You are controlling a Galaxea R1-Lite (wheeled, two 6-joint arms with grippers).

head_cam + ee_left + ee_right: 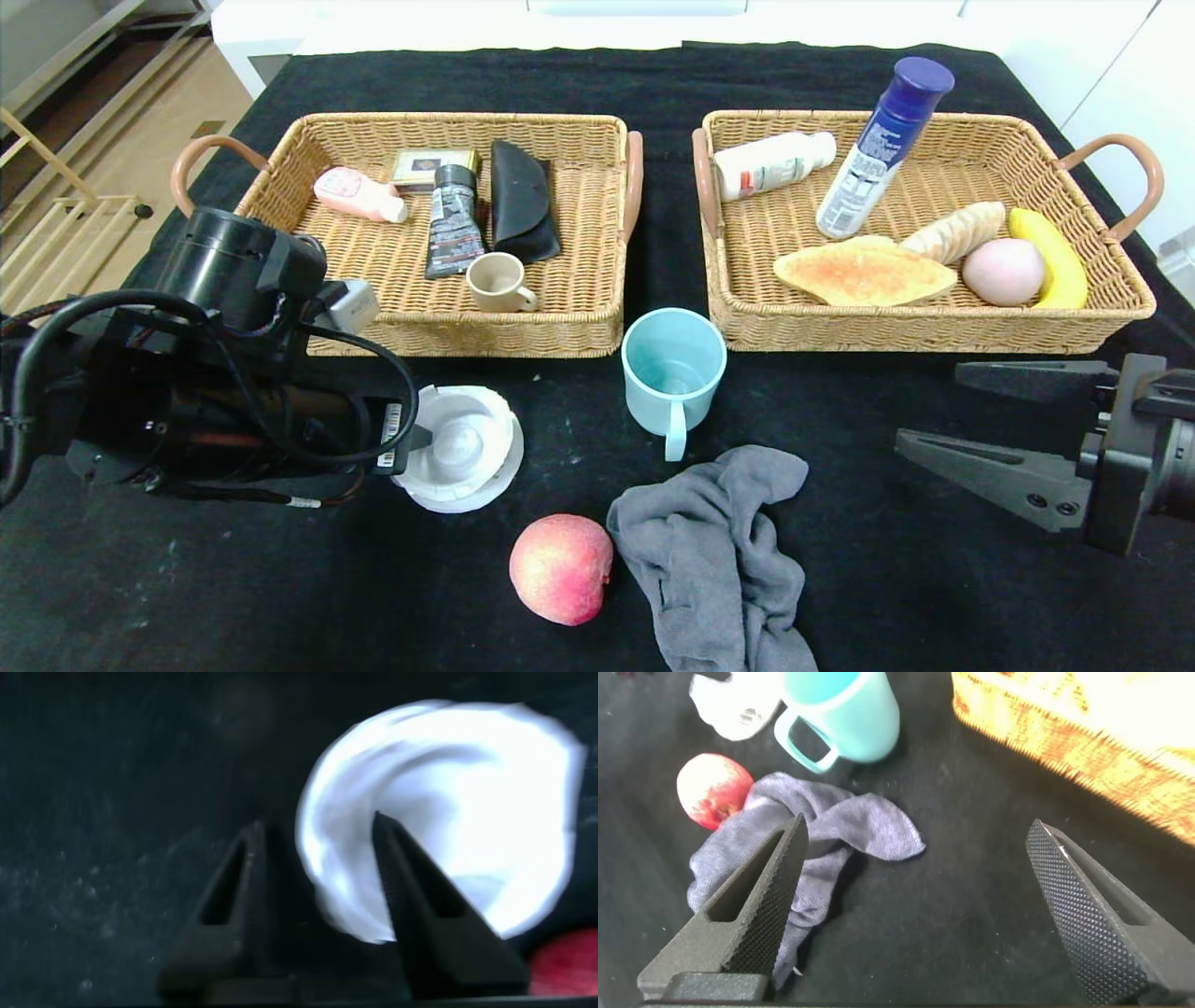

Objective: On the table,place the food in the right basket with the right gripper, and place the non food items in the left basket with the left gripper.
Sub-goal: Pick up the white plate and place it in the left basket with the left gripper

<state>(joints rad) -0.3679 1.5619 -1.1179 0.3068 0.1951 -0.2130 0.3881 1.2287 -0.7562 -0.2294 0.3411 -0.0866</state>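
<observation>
A red-pink peach point(560, 567) lies on the black table point(887, 579) near the front, next to a grey cloth point(719, 551). A striped croissant point(954, 231) lies in the right basket point(924, 331). My left gripper point(318, 821) is half-open, closing, and low over a white plastic dish point(462, 448). One finger is over the dish point(448, 812), the other is over the cloth-covered table beside it. My right gripper point(926, 408) is open and empty above the table, in front of the right basket. In the right wrist view, the right gripper point(917, 823) faces the cloth point(822, 840) and the peach point(712, 789).
A teal mug point(674, 369) stands between the baskets' front corners. The left basket point(467, 338) holds a pink item, a small box, a tube, a black case and a beige cup. The right basket also holds a white bottle, a blue-capped can, a flat bread, a pale pink ball and a banana.
</observation>
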